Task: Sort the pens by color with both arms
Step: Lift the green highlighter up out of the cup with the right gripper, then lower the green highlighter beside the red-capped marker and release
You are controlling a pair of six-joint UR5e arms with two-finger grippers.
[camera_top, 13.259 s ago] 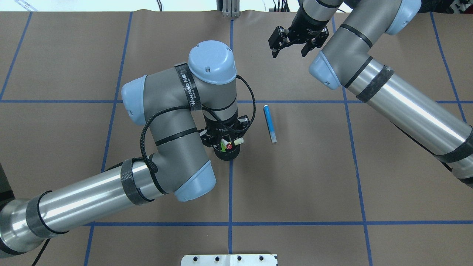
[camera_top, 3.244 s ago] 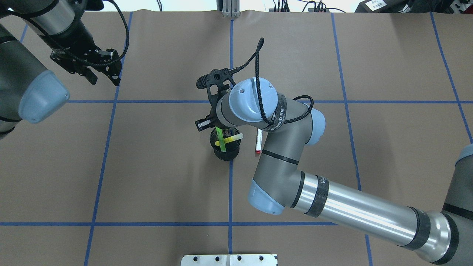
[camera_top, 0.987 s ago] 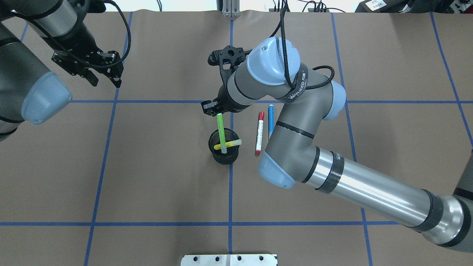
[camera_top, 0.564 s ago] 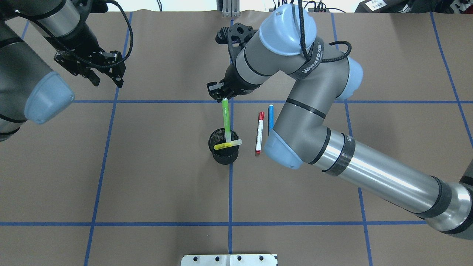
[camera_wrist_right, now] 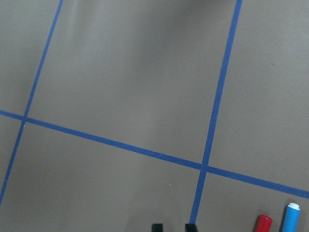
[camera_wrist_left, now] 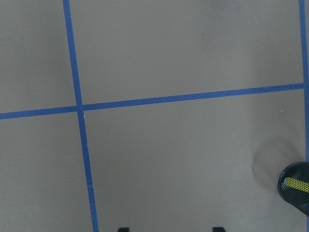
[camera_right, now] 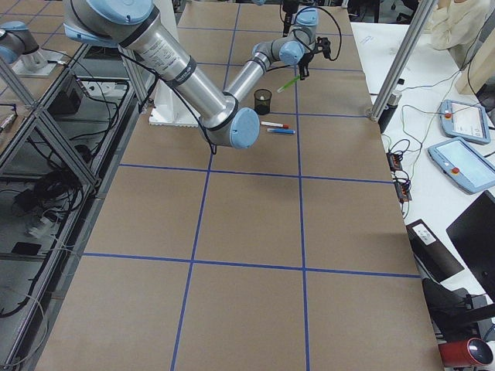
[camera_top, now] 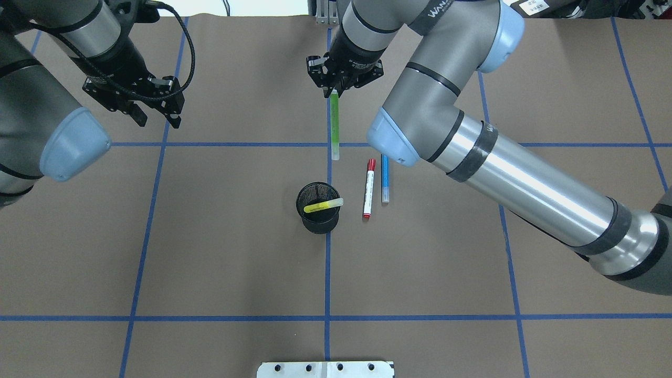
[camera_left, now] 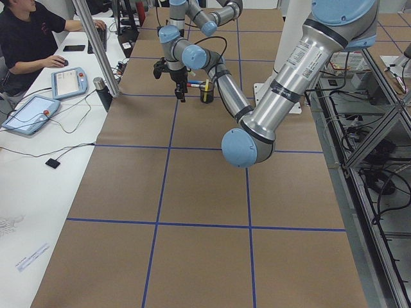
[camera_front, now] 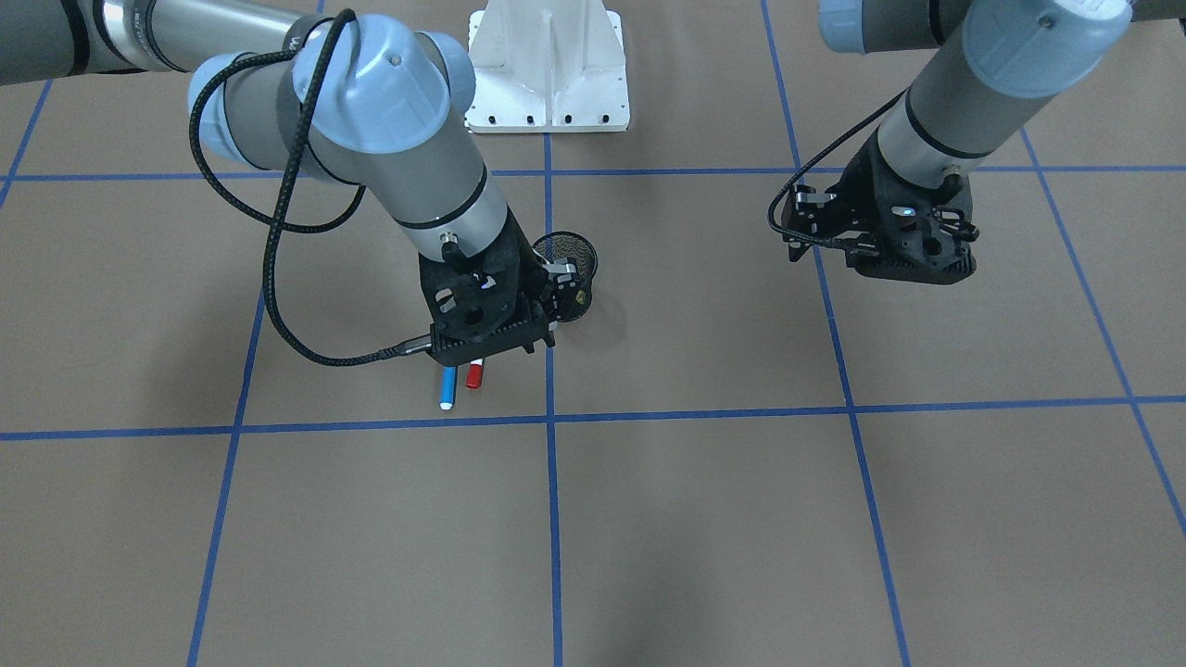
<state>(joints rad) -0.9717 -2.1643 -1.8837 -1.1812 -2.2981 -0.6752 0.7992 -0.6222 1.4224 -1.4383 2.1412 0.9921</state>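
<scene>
My right gripper (camera_top: 335, 92) is shut on the top end of the bright green pen (camera_top: 334, 125), which hangs free above the table beyond the cup; the green pen (camera_right: 288, 83) is tilted in the right side view. The yellow pen (camera_top: 324, 204) leans inside the black mesh cup (camera_top: 318, 215). The white pen with a red cap (camera_top: 369, 189) and the blue pen (camera_top: 385, 178) lie side by side on the paper to the right of the cup. My left gripper (camera_top: 158, 121) hovers open and empty at the far left, with its fingertips (camera_wrist_left: 123, 229) wide apart.
Brown paper with a blue tape grid (camera_top: 328, 273) covers the table. The white pedestal base (camera_front: 547, 69) stands at the robot's edge. A person (camera_left: 29, 38) sits at a side desk with tablets (camera_left: 70, 80). My right arm's long silver link (camera_top: 525, 184) spans the right half of the table.
My right gripper has moved away from the cup toward the table's far edge, drawing the green pen fully out of it. The left gripper has moved up and away from the cup.
</scene>
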